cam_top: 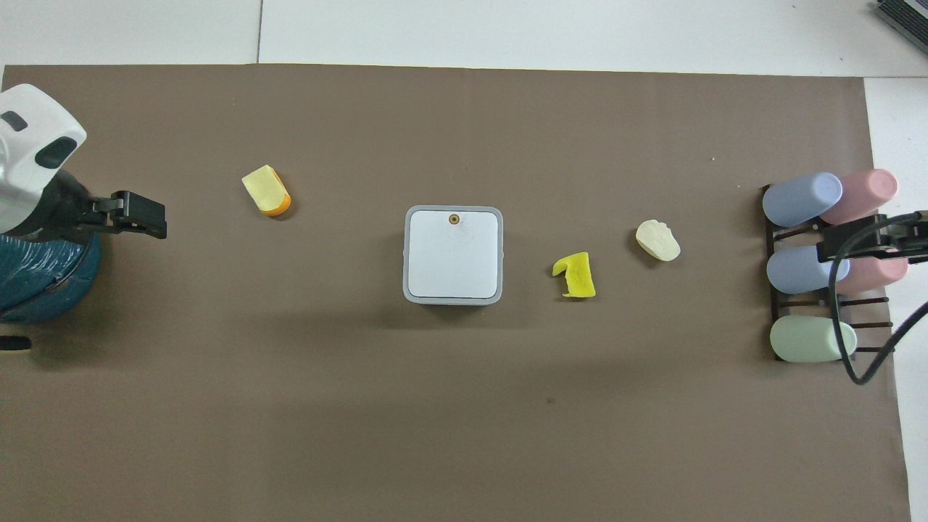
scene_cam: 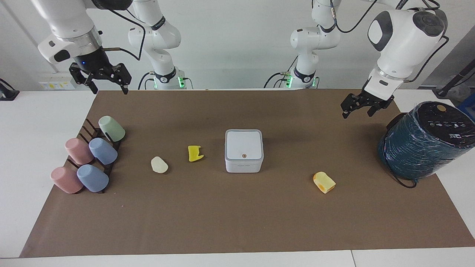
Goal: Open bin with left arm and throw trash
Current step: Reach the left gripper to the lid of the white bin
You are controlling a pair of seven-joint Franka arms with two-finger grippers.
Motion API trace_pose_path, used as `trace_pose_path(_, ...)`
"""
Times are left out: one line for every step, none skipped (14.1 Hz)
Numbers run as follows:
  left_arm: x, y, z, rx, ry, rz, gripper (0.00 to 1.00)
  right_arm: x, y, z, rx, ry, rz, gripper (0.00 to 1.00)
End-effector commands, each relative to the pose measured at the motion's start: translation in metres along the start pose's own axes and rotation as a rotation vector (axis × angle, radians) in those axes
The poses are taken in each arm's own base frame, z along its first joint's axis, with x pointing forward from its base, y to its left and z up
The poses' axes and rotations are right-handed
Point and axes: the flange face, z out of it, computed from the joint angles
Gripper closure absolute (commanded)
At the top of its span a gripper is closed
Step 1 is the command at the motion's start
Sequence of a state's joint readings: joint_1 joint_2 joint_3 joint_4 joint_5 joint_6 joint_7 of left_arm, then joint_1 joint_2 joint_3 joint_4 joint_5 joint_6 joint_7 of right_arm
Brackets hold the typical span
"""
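The white bin [scene_cam: 243, 150] stands in the middle of the brown mat with its grey-rimmed lid shut; it also shows in the overhead view [cam_top: 453, 254]. The yellow jagged piece [scene_cam: 195, 153] [cam_top: 576, 275] and the cream lump [scene_cam: 159, 165] [cam_top: 658, 241] lie beside it toward the right arm's end. The bread-like chunk [scene_cam: 324, 182] [cam_top: 267, 191] lies toward the left arm's end, farther from the robots than the bin. My left gripper [scene_cam: 358, 112] [cam_top: 141, 216] hangs open and empty in the air beside the teal cylinder. My right gripper [scene_cam: 110, 88] [cam_top: 863, 243] hangs open and empty over the cup rack.
A big dark-teal wrapped cylinder [scene_cam: 423, 142] [cam_top: 36, 275] lies at the left arm's end of the table. A dark rack with several pastel cups [scene_cam: 91, 155] [cam_top: 805, 268] stands at the right arm's end. The brown mat [scene_cam: 237, 215] covers most of the white table.
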State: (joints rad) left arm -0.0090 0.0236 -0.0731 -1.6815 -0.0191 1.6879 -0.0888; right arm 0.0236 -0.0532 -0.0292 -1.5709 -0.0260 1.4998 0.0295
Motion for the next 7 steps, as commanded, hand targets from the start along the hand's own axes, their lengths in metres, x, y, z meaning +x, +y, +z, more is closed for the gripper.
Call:
trace_pose_path(-0.0071, -0.0016, -0.0036, 0.020, 0.010, 0.001, 0.00, -0.0085, -0.0040, -0.0008, 0.001, 0.007, 0.020, 0.00)
trace_pose_path(-0.0072, -0.0016, -0.0035, 0.020, 0.008, 0.000, 0.00, -0.0083, -0.0041, -0.0003, 0.001, 0.007, 0.020, 0.00)
trace_pose_path(-0.0075, 0.0035, -0.0035, 0.020, 0.010, 0.009, 0.00, -0.0078, -0.0033, -0.0006, 0.001, 0.012, 0.021, 0.00)
trace_pose_path(-0.0079, 0.0070, -0.0034, 0.020, 0.010, 0.017, 0.00, -0.0078, -0.0025, -0.0006, 0.001, 0.012, 0.023, 0.00)
trace_pose_path(-0.0079, 0.0079, -0.0041, 0.020, 0.011, 0.018, 0.00, -0.0078, -0.0025, -0.0006, 0.001, 0.012, 0.024, 0.00)
trace_pose_path(-0.0070, 0.0071, -0.0048, 0.019, 0.019, 0.014, 0.00, -0.0074, -0.0027, -0.0002, 0.003, 0.013, 0.027, 0.00)
trace_pose_path(-0.0059, 0.0064, -0.0059, 0.019, 0.025, 0.018, 0.00, -0.0075, -0.0027, 0.0022, 0.003, 0.012, 0.026, 0.00)
